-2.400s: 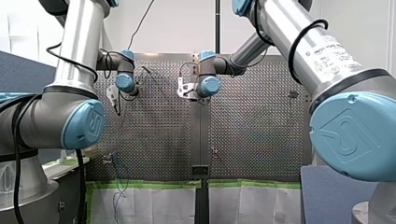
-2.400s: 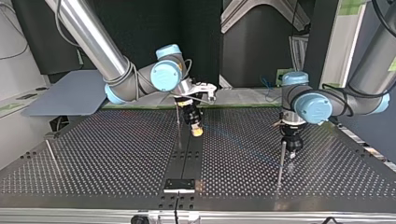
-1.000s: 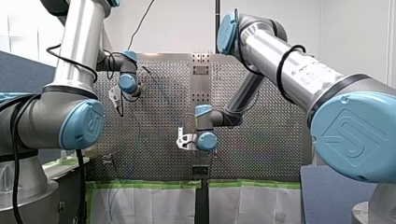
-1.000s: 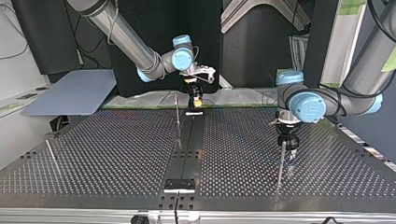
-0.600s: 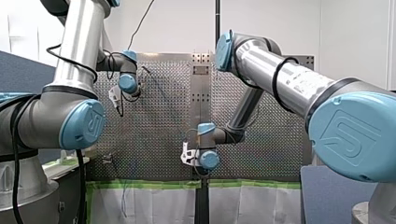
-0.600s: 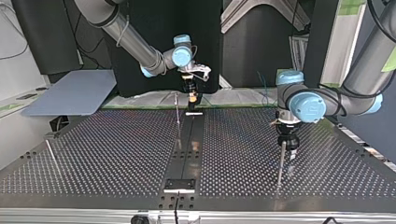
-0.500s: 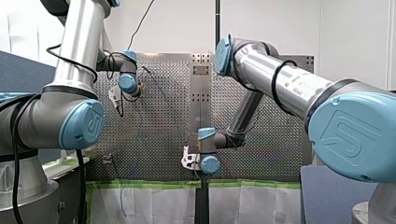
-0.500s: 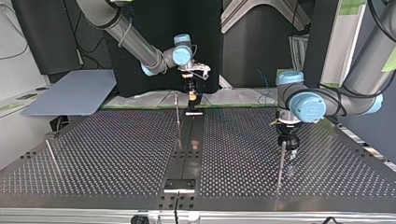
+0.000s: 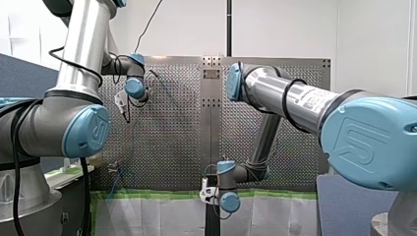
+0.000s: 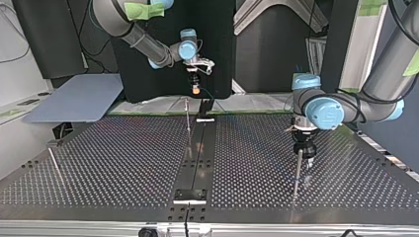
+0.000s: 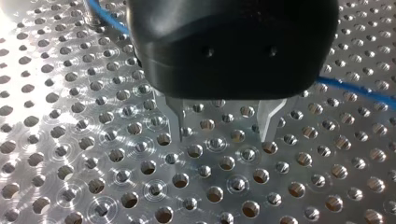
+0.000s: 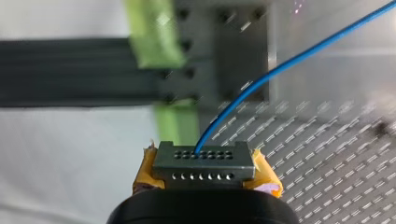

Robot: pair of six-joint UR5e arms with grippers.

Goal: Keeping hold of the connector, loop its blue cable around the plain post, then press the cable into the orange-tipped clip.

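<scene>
The connector [image 12: 204,161] is gripped between the yellow pads [image 12: 264,171] of my right claw [image 12: 204,173]. Its blue cable [image 12: 280,67] runs off ahead of the claw, above the perforated counter [image 12: 327,154]. In the top view this claw hangs in the upper middle, past the counter's far edge, beyond a thin upright post [image 10: 188,126]. No cable shows looped around that post. My left claw [image 11: 224,125] hovers released, metal fingers [image 11: 179,122] apart on nothing, with the cable crossing the counter just beyond it. The hold looks secure. The looping and the pressing into the clip, which I cannot pick out, both seem left to do.
</scene>
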